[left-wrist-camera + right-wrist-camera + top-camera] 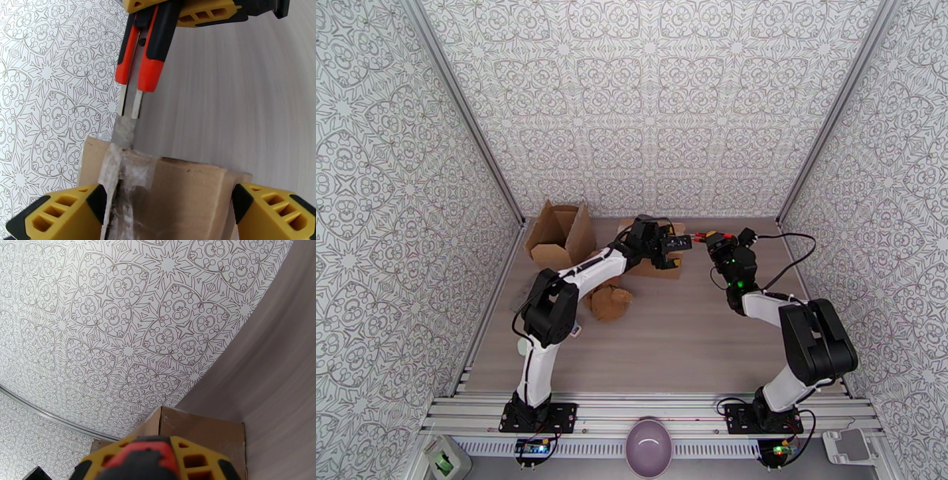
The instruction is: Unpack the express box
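Note:
The express box (657, 264), a small brown cardboard box sealed with clear tape (122, 173), lies at the back of the table. My left gripper (678, 242) is open over its top, yellow fingers (59, 215) spread to either side of the box (185, 197). Facing it, my right gripper (711, 237) is shut on a red-and-black cutting tool (148, 59). The tool's metal tips touch the tape strip at the box's edge. In the right wrist view the gripper (154, 463) sits just above the box (197, 431).
An opened cardboard box (557, 233) stands at the back left by the wall. A crumpled brown paper wad (610, 302) lies beside the left arm. A purple bowl (652, 446) rests at the near rail. Patterned walls close in on three sides.

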You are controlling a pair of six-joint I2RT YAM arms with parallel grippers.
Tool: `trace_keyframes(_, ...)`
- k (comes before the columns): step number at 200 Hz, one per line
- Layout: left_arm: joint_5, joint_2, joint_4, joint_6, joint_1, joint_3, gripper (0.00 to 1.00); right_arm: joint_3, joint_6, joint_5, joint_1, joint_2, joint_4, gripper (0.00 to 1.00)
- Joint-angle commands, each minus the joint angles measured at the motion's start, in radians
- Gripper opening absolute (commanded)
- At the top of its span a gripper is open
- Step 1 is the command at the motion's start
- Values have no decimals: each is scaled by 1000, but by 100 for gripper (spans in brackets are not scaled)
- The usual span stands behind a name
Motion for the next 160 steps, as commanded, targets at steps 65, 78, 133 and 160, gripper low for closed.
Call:
trace_keyframes(65, -46, 43, 34, -17, 20, 25, 77, -36, 194, -107, 24, 72, 170, 0)
trace_keyframes(78, -50, 46, 35, -24, 23, 31, 76, -39, 207, -121, 24, 75, 170, 0)
trace_keyframes(133, -57, 49, 37, -41, 41, 49, 75, -72, 244, -179, 25, 63, 136, 0)
trace_keyframes(160, -55, 49, 40, -48, 47, 55, 75, -86, 263, -205, 26, 64, 126, 0)
